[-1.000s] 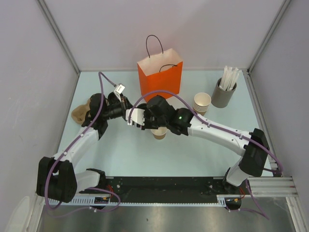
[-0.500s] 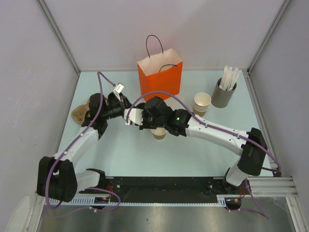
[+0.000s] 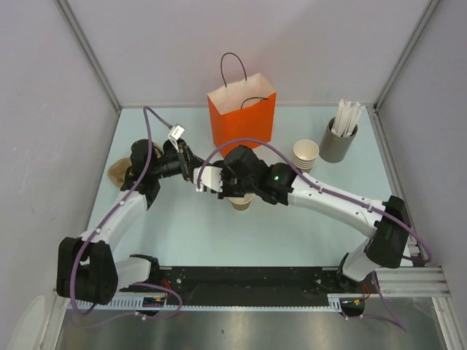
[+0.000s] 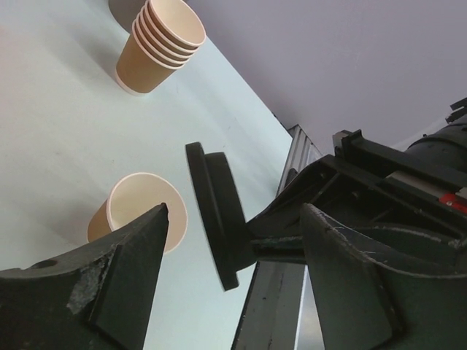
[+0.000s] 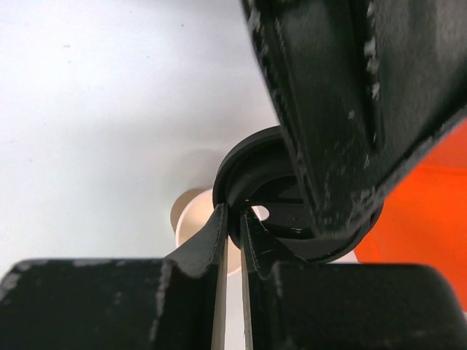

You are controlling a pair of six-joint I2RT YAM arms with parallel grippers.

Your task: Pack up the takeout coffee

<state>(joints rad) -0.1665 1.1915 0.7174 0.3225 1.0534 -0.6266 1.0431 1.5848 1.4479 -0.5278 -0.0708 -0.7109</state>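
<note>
In front of the orange bag (image 3: 244, 120), off its left corner, the left gripper (image 4: 235, 210) stands with jaws wide apart, holding nothing; the black lid (image 4: 215, 219) sits on edge between its fingers, clear of both. The right gripper (image 5: 232, 219), directly in front of the bag, is clamped on the lid's rim; the tan cup (image 3: 241, 203) stands upright and uncovered on the table (image 3: 182, 233) beneath that gripper; the stack of cups (image 3: 305, 154) sits to the bag's right.
</note>
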